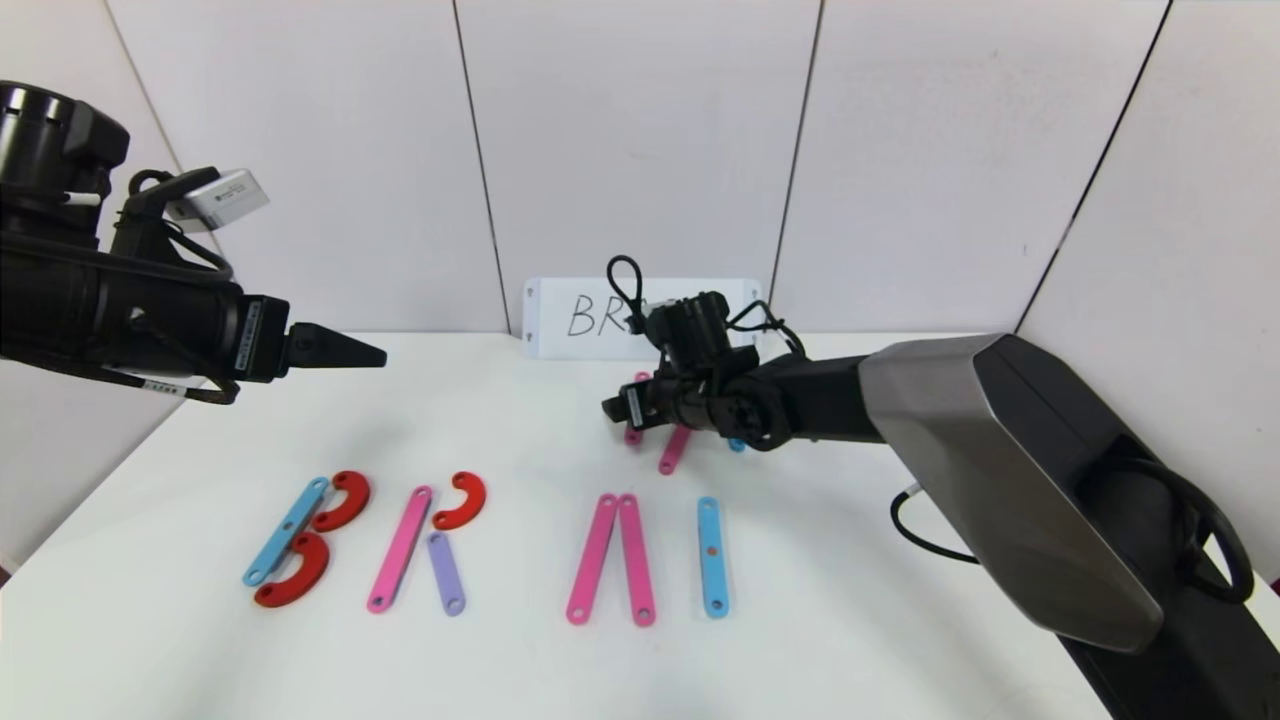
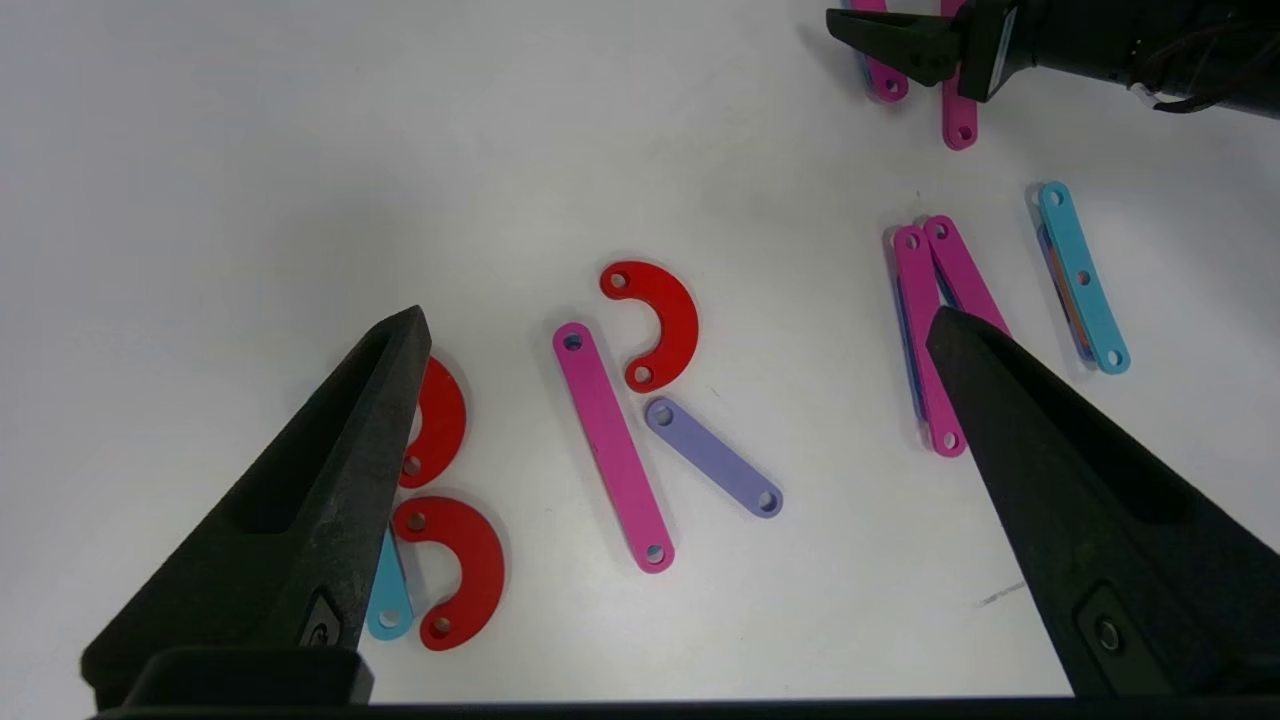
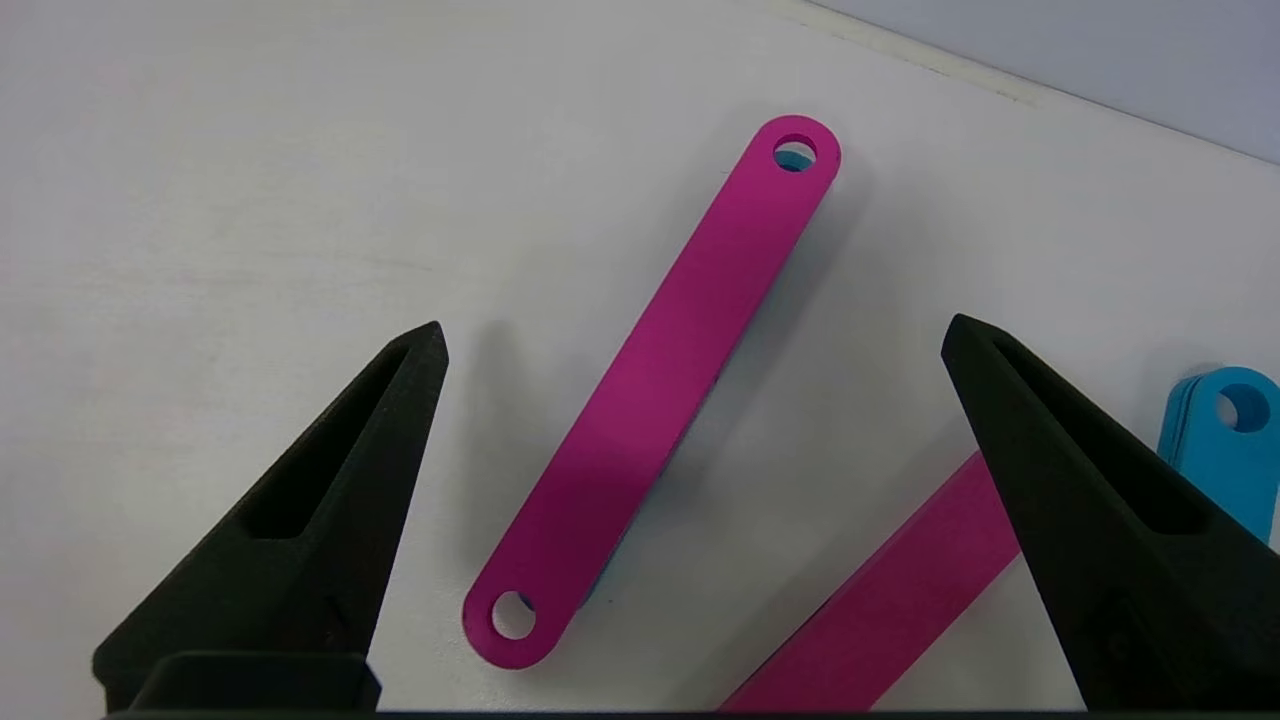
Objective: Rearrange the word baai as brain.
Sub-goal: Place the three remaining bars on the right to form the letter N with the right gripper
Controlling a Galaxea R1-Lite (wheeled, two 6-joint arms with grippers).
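The row of flat letters near the table's front reads B, R, A, I. B is a blue strip (image 1: 286, 530) with two red curves (image 1: 343, 500). R is a pink strip (image 1: 400, 548), a red curve (image 1: 462, 500) and a purple strip (image 1: 446, 573). Two pink strips (image 1: 614, 572) lean together as A, and a blue strip (image 1: 712, 556) makes I. My right gripper (image 1: 615, 408) hovers open just above a loose pink strip (image 3: 660, 400) behind the row, touching nothing. My left gripper (image 2: 678, 315) hangs open and empty, high over the table's left side.
Beside the loose pink strip lie a second pink strip (image 3: 900, 590) and a blue strip (image 3: 1225, 430). A white handwritten card (image 1: 575, 318) leans on the back wall, partly hidden by the right arm. Bare tabletop (image 1: 850, 560) lies right of the I.
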